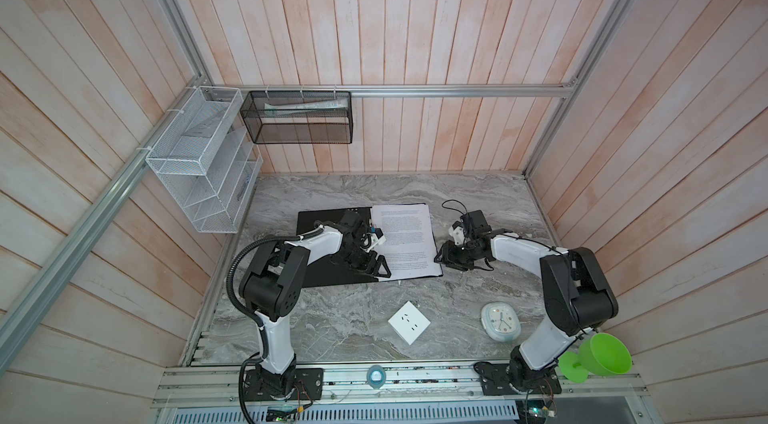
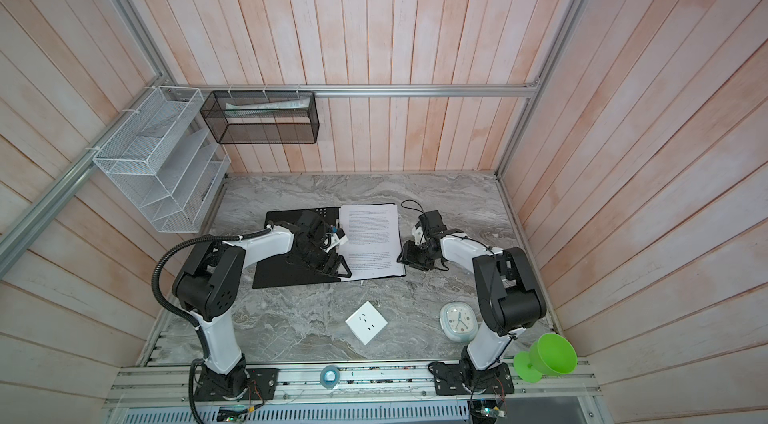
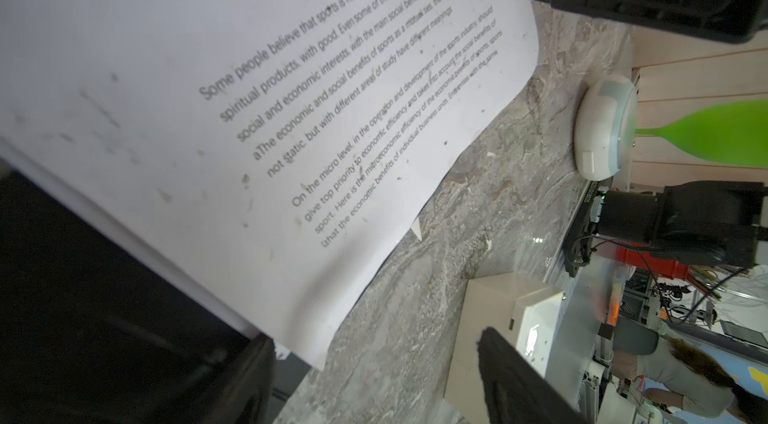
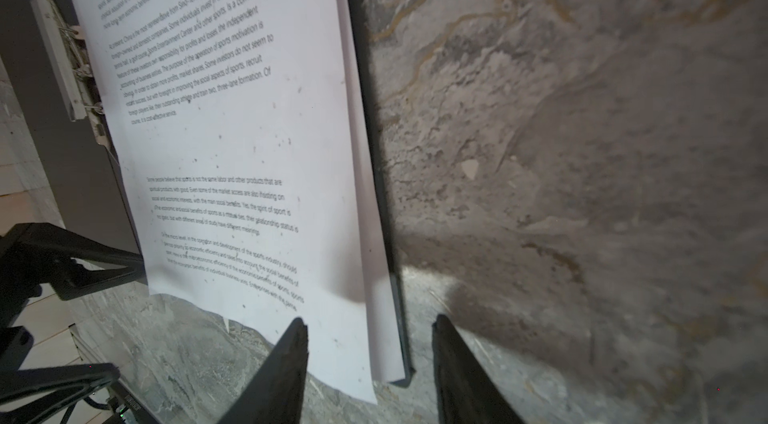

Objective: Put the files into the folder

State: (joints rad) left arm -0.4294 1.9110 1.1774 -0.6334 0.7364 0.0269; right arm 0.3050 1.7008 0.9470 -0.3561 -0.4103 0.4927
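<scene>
The folder lies open on the marble table, black inside up, with a clip along its spine. The files, white printed sheets, rest on its right half; the top sheet's near edge hangs over the folder onto the table. My left gripper hovers open at the sheets' near left corner, nothing between its fingers. My right gripper is open at the near right corner, its fingers straddling the sheets and the folder's right edge.
A white socket plate and a pale clock lie on the table's near part. A green funnel-shaped cup sits by the right arm's base. A white mesh rack and a black mesh rack hang on the walls.
</scene>
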